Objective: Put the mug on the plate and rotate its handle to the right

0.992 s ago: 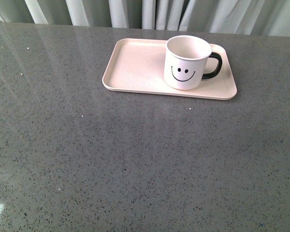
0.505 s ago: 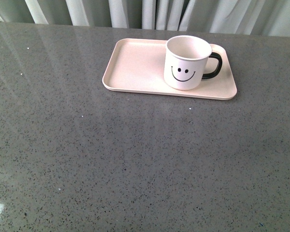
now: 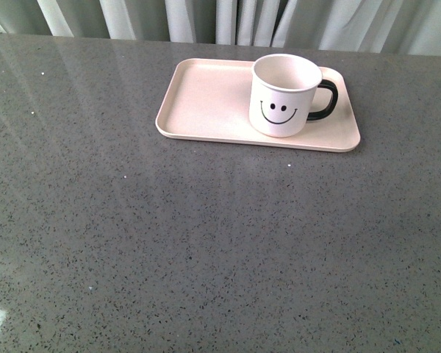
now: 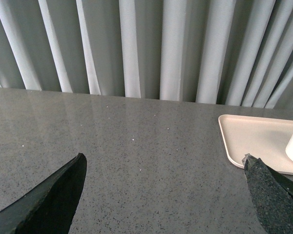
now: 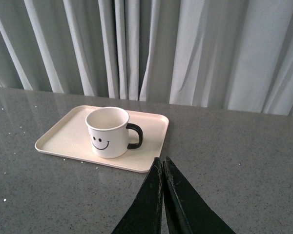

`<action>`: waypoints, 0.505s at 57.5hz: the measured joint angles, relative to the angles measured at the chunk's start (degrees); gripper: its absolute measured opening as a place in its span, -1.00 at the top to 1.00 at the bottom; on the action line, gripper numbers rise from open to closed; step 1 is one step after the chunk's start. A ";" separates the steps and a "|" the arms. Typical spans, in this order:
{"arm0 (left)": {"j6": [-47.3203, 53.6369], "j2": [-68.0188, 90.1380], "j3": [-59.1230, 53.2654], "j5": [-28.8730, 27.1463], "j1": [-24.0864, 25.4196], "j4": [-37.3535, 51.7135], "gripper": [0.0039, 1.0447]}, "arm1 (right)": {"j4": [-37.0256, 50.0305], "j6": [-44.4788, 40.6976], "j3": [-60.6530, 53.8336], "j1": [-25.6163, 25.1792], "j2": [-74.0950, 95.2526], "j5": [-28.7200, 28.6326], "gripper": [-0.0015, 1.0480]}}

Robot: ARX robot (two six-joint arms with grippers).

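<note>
My left claw (image 4: 163, 168) is spread wide, its two dark fingers (image 4: 53, 195) far apart with nothing between them, hanging over bare grey table (image 4: 136, 146). The plate's near corner and a sliver of the mug show off to one side of it, well apart from either finger.

My right claw (image 5: 162, 163) is pressed together, the two black fingers touching along their length and pinching nothing. Its tips sit well short of the plate's (image 5: 63, 139) edge, apart from it, over the table.

Out beyond them, the mug (image 3: 283, 95) stands upright on the plate (image 3: 198, 103), on the plate's right half, closer to the front rim than the back. Its smiley face looks toward me and its inside is empty. The handle (image 3: 325, 101) sticks out to my right, over the plate's surface, not reaching the rim. The plate lies flat toward the far side of the table, near the pale curtain (image 3: 228, 18) hanging behind it.
</note>
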 joint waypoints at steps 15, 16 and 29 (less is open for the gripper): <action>0.00 0.00 0.00 0.00 0.00 0.00 -0.83 | -10.19 0.00 0.00 0.00 -9.88 0.00 0.97; 0.02 0.00 0.00 0.00 0.00 0.00 -0.83 | -10.19 0.00 0.00 0.00 -9.88 0.00 0.97; 0.00 0.00 0.00 0.00 0.00 0.00 -0.83 | -10.21 0.00 0.00 0.00 -9.94 0.00 0.97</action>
